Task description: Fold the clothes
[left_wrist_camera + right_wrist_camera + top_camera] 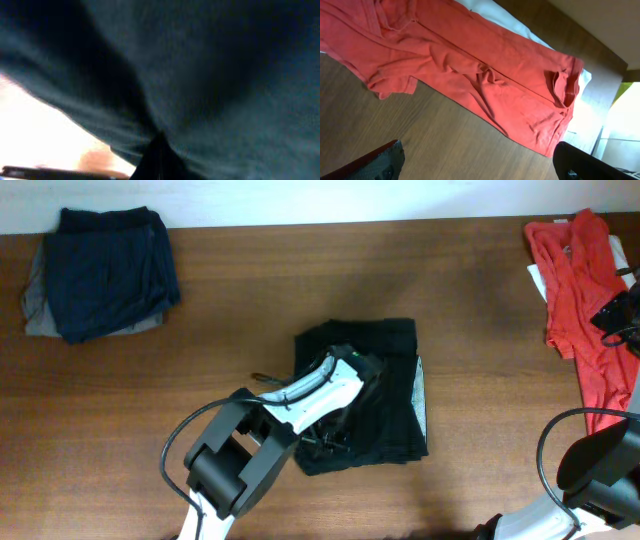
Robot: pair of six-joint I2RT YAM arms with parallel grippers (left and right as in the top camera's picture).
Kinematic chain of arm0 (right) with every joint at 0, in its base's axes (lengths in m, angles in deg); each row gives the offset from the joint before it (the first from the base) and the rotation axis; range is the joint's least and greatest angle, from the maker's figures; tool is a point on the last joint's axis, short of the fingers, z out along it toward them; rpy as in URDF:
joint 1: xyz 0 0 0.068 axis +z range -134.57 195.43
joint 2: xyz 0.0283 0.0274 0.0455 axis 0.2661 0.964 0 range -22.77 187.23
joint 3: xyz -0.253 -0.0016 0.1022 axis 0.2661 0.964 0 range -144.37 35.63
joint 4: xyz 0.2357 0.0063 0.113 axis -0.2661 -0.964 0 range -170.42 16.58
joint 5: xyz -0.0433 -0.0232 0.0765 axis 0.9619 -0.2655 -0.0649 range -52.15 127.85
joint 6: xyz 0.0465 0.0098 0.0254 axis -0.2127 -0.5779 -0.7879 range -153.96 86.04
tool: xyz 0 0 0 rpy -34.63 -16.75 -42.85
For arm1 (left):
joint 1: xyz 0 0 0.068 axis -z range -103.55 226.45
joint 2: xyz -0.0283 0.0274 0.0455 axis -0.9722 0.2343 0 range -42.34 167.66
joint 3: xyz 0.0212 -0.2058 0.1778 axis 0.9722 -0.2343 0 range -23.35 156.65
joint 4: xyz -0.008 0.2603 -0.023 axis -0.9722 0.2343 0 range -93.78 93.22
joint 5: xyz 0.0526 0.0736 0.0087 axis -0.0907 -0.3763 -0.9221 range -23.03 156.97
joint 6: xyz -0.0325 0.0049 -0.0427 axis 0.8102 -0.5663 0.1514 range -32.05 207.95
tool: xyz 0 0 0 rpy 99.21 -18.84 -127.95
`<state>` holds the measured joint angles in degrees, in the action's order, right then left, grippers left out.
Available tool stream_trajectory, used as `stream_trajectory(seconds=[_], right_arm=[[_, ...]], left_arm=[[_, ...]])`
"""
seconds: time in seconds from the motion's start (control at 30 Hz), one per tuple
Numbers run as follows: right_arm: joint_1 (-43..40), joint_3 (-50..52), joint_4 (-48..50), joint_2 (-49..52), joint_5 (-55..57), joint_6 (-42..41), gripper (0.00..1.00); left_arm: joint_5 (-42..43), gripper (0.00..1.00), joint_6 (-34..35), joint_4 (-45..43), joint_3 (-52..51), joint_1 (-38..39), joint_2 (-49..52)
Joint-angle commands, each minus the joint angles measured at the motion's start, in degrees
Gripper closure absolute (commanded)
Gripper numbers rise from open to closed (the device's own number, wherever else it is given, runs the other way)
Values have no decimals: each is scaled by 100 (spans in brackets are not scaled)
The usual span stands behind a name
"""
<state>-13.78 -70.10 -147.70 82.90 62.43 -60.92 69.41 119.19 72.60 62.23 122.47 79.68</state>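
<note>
1. Black garment (385,350) at the middle of the wooden table (250,280), matte and soft-looking, squared into a rough rectangle. Pale inner edge (421,395) peeping out along the right side. Judged part-folded, not yet finished.
2. Down on the near half of that black garment, the left gripper (328,442). From its wrist view, mostly dark, blurred fabric pressed close to the lens. Closed, but cannot tell whether clamped on the cloth or empty.
3. Far left: navy garment (110,270) stacked over a grey one (35,315), compact and flat, with edges fairly even. Looks done.
4. Far right: coral-red garment (485,75) sprawled wide, thin and limp, full of creases, seams and a sleeve rumpled, lying over a white layer (512,20). Plainly unfolded and waiting its turn.
5. Over bare wood just near of the red cloth, the right gripper (477,155), fingers spread wide and holding nothing.
6. Tally, as a guess: two down, one under way, one untouched. Roughly halfway, then.
</note>
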Motion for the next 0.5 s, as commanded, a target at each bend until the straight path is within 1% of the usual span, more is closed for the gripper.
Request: stream_trajectory(seconds=[0.0,0.1,0.17,0.2,0.23,0.3,0.33,0.37,0.43,0.47], right_arm=[[-7,-22,0,-105,116,-55,2],[-7,-22,0,-105,116,-55,2],[-7,-22,-2,-105,114,-55,2],[-7,-22,-2,-105,116,-55,2],[-7,-22,0,-105,114,-55,2],[-7,-22,-2,-105,114,-55,2],[-7,-22,0,-105,114,-55,2],[-7,-22,0,-105,114,-55,1],[-7,-22,0,-105,116,-55,2],[-7,-22,0,-105,116,-55,2]], left_arm=[[527,99,-92,83,-92,74,-195],[437,99,-94,343,264,68,-699],[59,99,-94,328,586,68,-1226],[-243,98,-94,129,704,68,-1482],[-522,89,-94,-323,710,68,-1709],[-909,87,-96,-990,706,68,-1749],[-1099,79,-96,-1137,688,68,-1700],[-1296,79,-96,-1357,645,68,-1609],[-1392,77,-136,-1873,629,63,-1305],[-1436,78,-136,-2411,629,52,-1008]])
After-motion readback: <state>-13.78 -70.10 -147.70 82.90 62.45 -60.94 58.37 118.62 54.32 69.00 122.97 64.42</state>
